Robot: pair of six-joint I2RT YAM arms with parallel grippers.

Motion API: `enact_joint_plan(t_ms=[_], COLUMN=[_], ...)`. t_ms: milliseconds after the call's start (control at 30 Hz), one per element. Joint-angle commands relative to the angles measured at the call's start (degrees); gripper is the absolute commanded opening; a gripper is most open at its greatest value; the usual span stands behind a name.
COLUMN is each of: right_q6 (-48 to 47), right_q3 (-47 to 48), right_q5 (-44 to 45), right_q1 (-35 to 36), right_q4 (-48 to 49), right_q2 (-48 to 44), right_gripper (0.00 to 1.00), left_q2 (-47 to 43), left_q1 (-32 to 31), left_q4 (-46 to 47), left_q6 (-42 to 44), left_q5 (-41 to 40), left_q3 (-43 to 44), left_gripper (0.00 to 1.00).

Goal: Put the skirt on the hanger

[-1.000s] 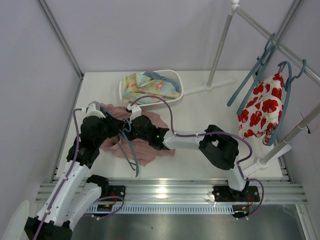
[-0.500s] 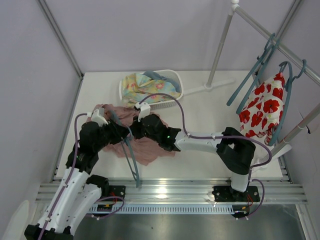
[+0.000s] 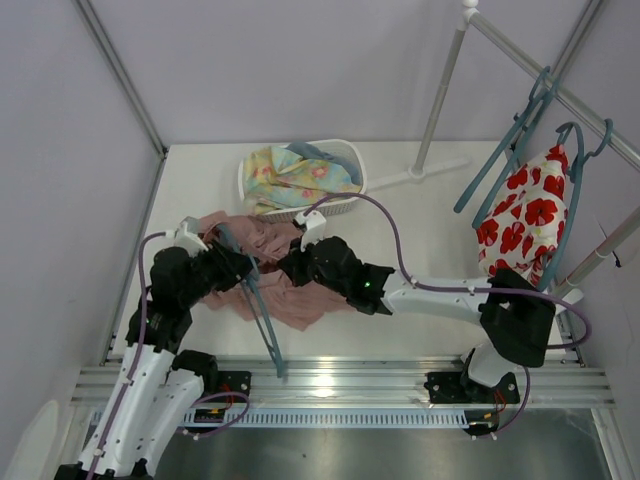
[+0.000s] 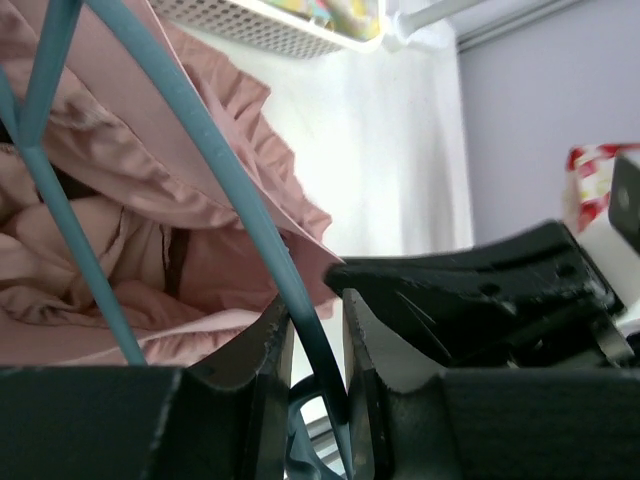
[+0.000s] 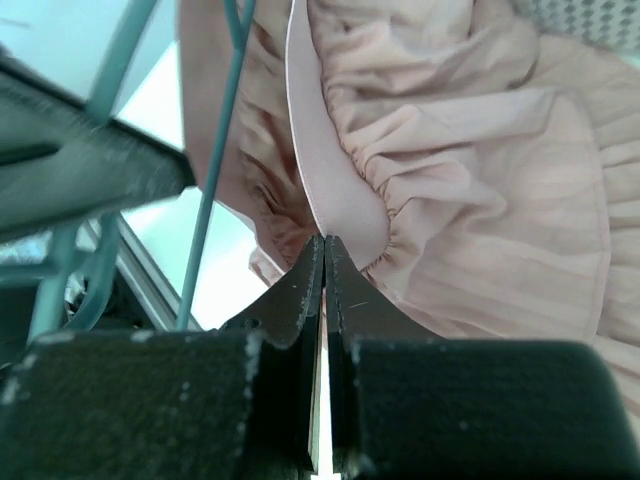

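A dusty-pink ruffled fabric skirt (image 3: 295, 303) lies left of centre on the white table (image 3: 420, 235), just near of a white plastic basket (image 3: 353, 160) holding a pastel floral cloth (image 3: 290, 178). A slim teal plastic hanger (image 3: 263, 325) crosses the skirt's left part, running toward the near edge. At far right, a red-flowered white cloth (image 3: 525, 215) hangs from a metal rail (image 3: 560, 95).

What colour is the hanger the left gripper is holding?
Teal blue-grey; the hanger shows best in the left wrist view.
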Motion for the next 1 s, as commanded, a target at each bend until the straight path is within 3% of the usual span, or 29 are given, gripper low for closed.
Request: enact_joint_plan(t_ms=[0,367,633,967], right_q6=[-1.75,-3.07,-3.60,-4.65], right_q3=[-1.56,-0.86,-0.51,-2.27], right_q5=[2.32,4.53,4.79,5.58], right_q1=[0.54,0.19,-0.51,-0.34], right_q4=[1.73,0.85,0.41,-1.96], right_q2=[-5.47,-6.26,-8.45,-14.43], right_gripper=[0.00,0.00,0.00,0.00], left_q2=[-1.01,-4.08,-3.21,-2.41], left_q1=[3.24,5.18,5.18,8.51], left_q4=[4.89,16.84,19.92,18.27], left_q6=[-9.62,-28.45,-30.74,-30.84], left_q5=[5.95,11.06,13.70,11.33], left_q3=[-1.33,-7.22,-9.59,-11.28], left_gripper=[0.00,0.00,0.00,0.00])
